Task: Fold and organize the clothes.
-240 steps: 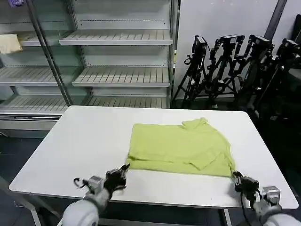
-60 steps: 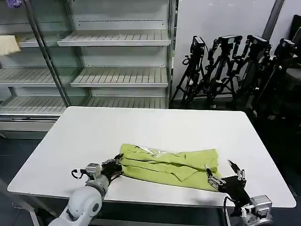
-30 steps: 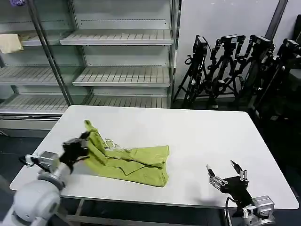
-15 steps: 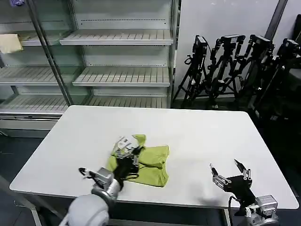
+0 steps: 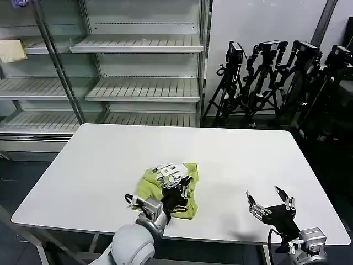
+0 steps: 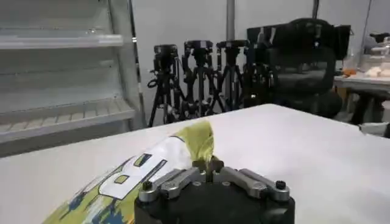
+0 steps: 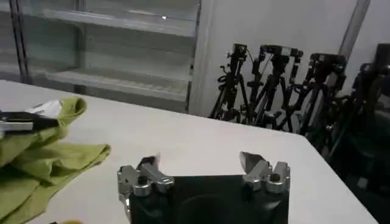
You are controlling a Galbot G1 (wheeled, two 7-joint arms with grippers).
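Note:
The lime yellow-green T-shirt lies bunched on the white table, near its front middle. Its white printed graphic faces up on the lifted fold. My left gripper is shut on an edge of that fold, holding it above the pile. In the left wrist view the cloth rises from the closed left gripper, with the graphic beside it. My right gripper hovers open over the front right of the table, apart from the T-shirt. The right wrist view shows the right gripper open and the T-shirt farther off.
Empty metal shelves stand behind the table. A pale cream cloth lies on a far-left shelf. Black tripods crowd the back right. The table's right half and back are bare.
My left gripper has carried the held T-shirt edge rightward across the pile, so the printed fold now sits over the right side. The right gripper has risen and shifted.

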